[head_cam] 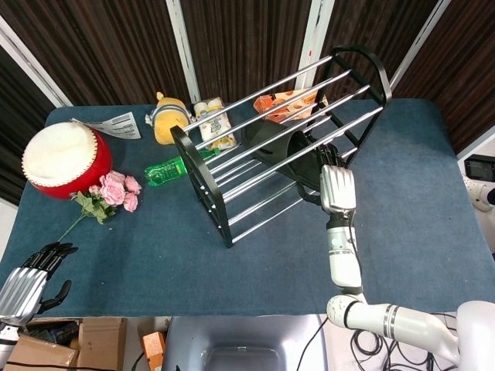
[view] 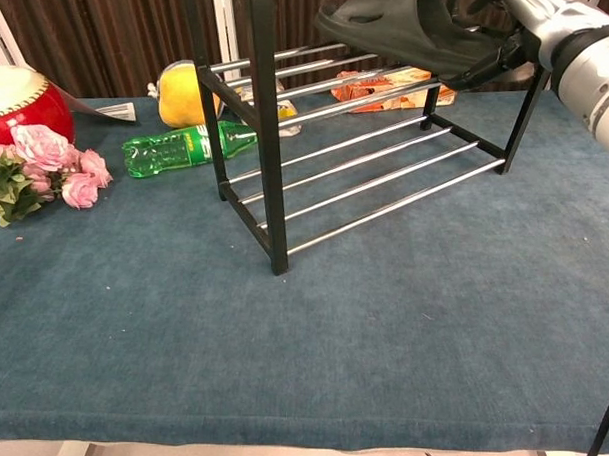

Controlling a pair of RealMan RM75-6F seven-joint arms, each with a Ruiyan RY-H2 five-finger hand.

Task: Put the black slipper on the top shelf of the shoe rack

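The black shoe rack [head_cam: 224, 209] with chrome bars stands mid-table, running diagonally; the chest view shows its front post [view: 260, 136] and lower shelves only. The black slipper [head_cam: 278, 143] is up at the rack's right half, and the top shelf bars cross over it in the head view. In the chest view the slipper [view: 392, 26] hangs above the lower bars at the frame's top. My right hand [head_cam: 335, 184] grips its heel end from the rack's near side [view: 511, 40]. My left hand [head_cam: 31, 278] rests off the table's near left corner, fingers extended, holding nothing.
Left of the rack lie a red drum [head_cam: 58, 158], pink flowers [head_cam: 112, 189] and a green bottle [head_cam: 174, 168]. Behind the rack are a yellow plush toy [head_cam: 168, 117], a wrapped pack [head_cam: 215, 120] and an orange snack packet [head_cam: 290, 100].
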